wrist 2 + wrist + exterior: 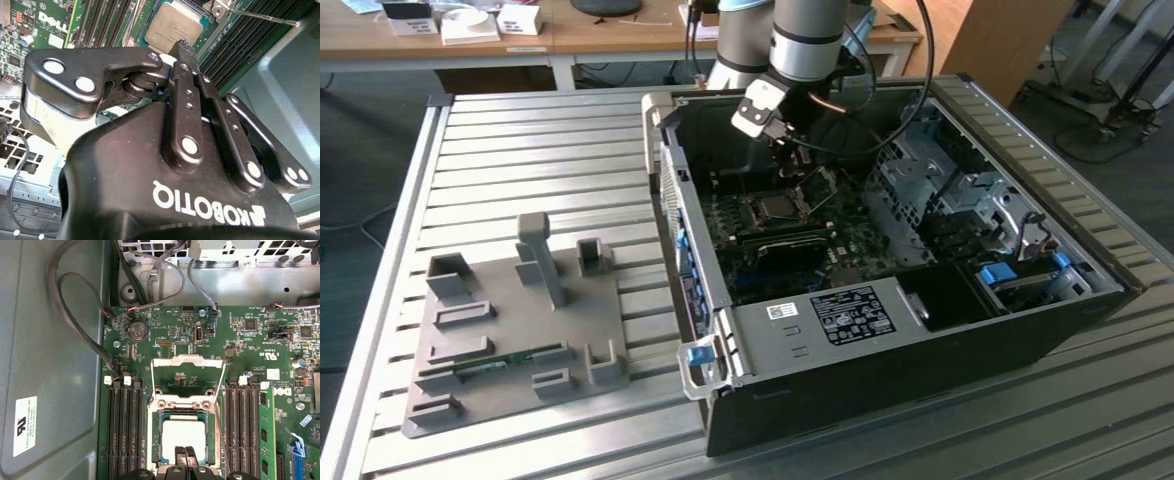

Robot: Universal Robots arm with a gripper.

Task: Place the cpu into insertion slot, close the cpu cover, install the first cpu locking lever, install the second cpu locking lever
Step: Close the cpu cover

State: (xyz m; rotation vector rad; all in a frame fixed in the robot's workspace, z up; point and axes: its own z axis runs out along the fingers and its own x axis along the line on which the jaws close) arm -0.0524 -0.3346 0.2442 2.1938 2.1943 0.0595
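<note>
The cpu (183,436) lies flat in the insertion slot (161,440), silvery top up, on the green board inside the open computer case (894,370); I also see the cpu (172,22) in the second wrist view and from outside (778,207). The cpu cover (187,360) stands swung open behind the slot, with thin wire levers (220,382) raised at its sides. My gripper (185,456) hangs just over the chip's near edge, shut, with nothing between its fingers (181,50). In the exterior view my gripper (790,150) reaches down into the case.
Long black memory slots (125,430) flank the socket on both sides (245,425). Grey cables (75,315) run along the case wall. A drive cage (947,190) fills the case's right part. A grey fixture plate (507,330) lies on the slatted table at the exterior view's left.
</note>
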